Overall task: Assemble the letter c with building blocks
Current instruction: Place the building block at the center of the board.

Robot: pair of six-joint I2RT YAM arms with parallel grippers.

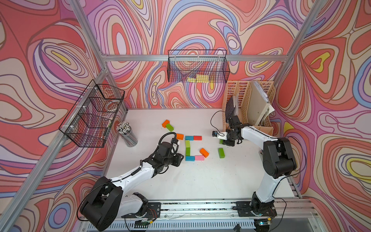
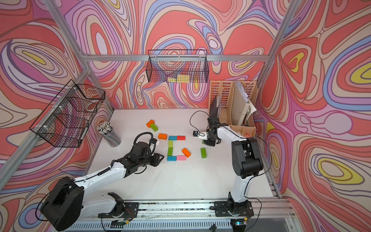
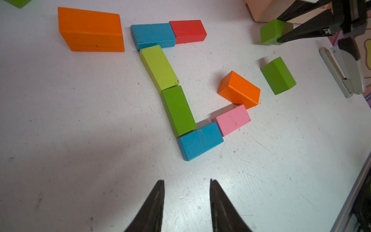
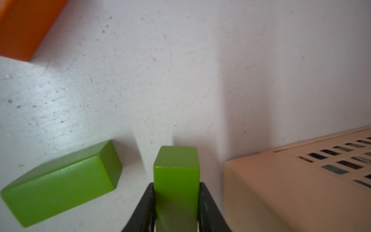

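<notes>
- My right gripper (image 4: 176,184) is clamped on a small green rectangular wooden brick (image 4: 176,160), just beside the beige plastic desk organiser (image 4: 281,180).
- The brick's long axis runs in line with the fingers; whether it rests on the white table (image 4: 180,80) I cannot tell.
- The half-built letter of coloured bricks (image 1: 187,148) lies toward the left arm, its open side facing my right one.
- My left gripper (image 3: 187,180) hangs empty, jaws apart, just short of the letter's blue corner brick (image 3: 199,141).
</notes>
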